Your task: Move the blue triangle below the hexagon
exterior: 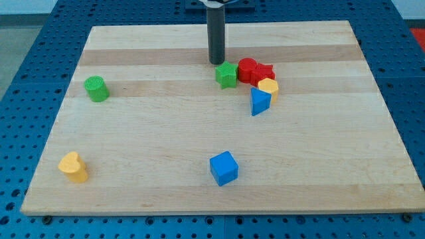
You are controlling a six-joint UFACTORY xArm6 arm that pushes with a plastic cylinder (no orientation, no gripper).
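Observation:
The blue triangle [260, 102] lies right of the board's middle, just below a yellow hexagon [268, 86] and touching it. Above the hexagon sit two red blocks, a round one [247, 69] and a star-like one [263, 72]. A green star-like block [226, 75] touches the red round one on its left. My tip [217, 62] stands just above and left of the green star-like block, up and left of the blue triangle.
A green round block [97, 88] sits at the view's left. A yellow heart-like block [73, 166] lies at the lower left. A blue cube [224, 168] lies near the bottom middle. The wooden board [166, 133] rests on a blue perforated table.

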